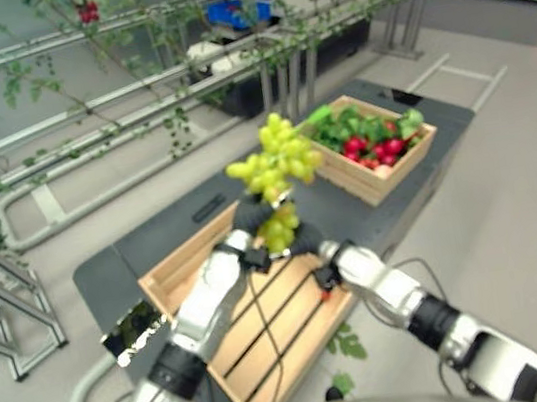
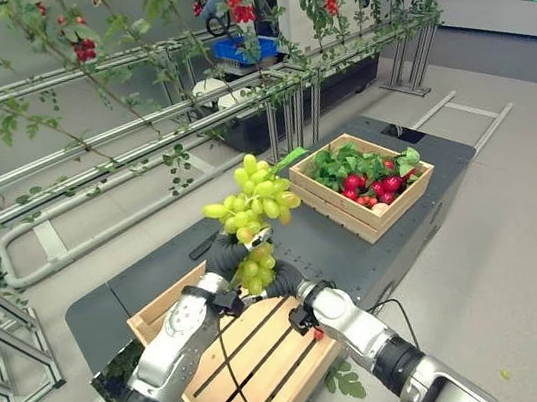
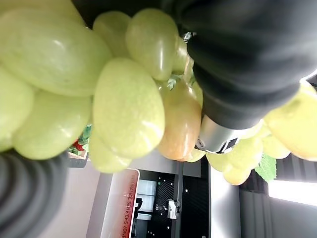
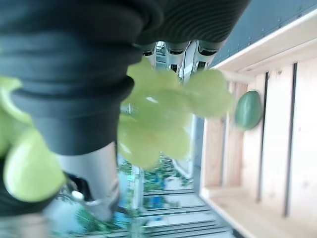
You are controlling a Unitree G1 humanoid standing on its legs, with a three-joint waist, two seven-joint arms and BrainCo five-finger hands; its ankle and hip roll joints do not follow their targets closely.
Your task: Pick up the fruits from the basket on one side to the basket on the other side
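Nearest the head camera in the left eye view is an empty slatted wooden crate (image 1: 269,337) on the dark tabletop (image 1: 182,229). Above its far rim both arms meet. The left hand (image 1: 251,216) is closed around, and the right hand (image 1: 307,241) is open beside, the lower part of a bunch of green grapes (image 1: 277,159), held clear of the crate in mid-air. At about 3 o'clock from the grapes sits a second wooden crate (image 1: 386,173), well apart and full of red fruit and green leaves.

From the right eye view, the bunch fans out above the two hands at roughly 12 o'clock, top-heavy.

Close up in the left wrist view, plump smooth grapes crowd the frame, with a silver-tipped dark finger curled over them.

Seen in the right wrist view, dark fingers (image 4: 181,52) stand open beside blurred grapes, the light crate slats behind.

My judgement is that the bunch is fairly light but floppy and fragile. The skins are slick, and berries could pop off or bruise under pressure. A gentle cupping hold low on the cluster, near the stem core, seems safest, rather than pinching single grapes.
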